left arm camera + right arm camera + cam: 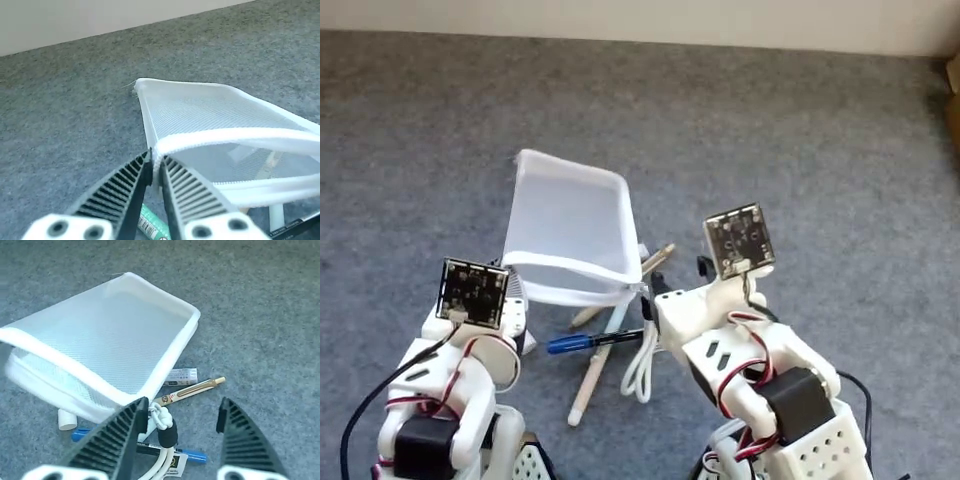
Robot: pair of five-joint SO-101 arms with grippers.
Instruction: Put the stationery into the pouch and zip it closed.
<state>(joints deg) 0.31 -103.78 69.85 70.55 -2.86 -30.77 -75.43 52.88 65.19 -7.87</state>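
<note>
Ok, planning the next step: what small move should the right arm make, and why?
Probably lower the right gripper, jaws open, onto the gold pen and close: the left gripper holds the pouch open by its rim; the pen lies outside.

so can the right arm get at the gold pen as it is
Probably yes: the right gripper is open over the gold pen, whose tip end lies bare on the carpet beside the pouch. Its other end seems to run under the pouch's corner.
</note>
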